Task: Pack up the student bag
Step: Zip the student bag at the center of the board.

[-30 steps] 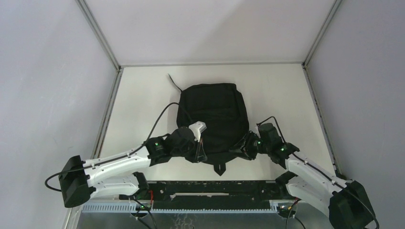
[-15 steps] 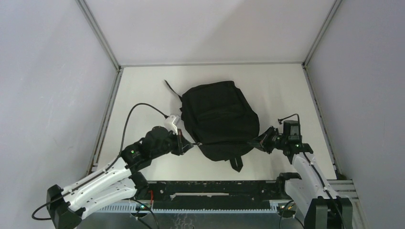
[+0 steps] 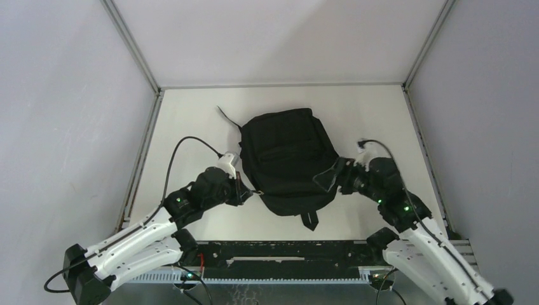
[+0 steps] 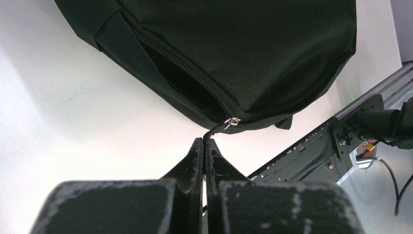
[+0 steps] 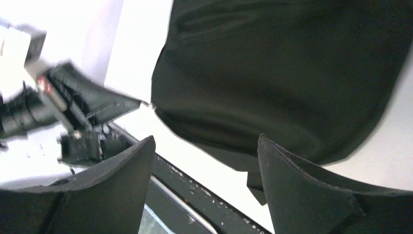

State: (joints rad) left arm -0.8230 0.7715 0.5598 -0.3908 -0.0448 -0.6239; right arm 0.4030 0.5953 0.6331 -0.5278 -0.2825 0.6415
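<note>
Student bag [image 3: 289,159] is lying mid-frame on the table [image 3: 191,127], the left claw [image 3: 249,191] pinching its zipper pull [image 4: 210,134] at lower left while the right claw [image 3: 327,178], fingers apart, is hovering at its right edge.

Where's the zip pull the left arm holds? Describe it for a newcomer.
Start at the big black student bag. Follow the partly open zip along its left edge to the near end, where the closed left end effector pinches the zip pull. Its small silver ring is the only metal glint on the black fabric.
</note>
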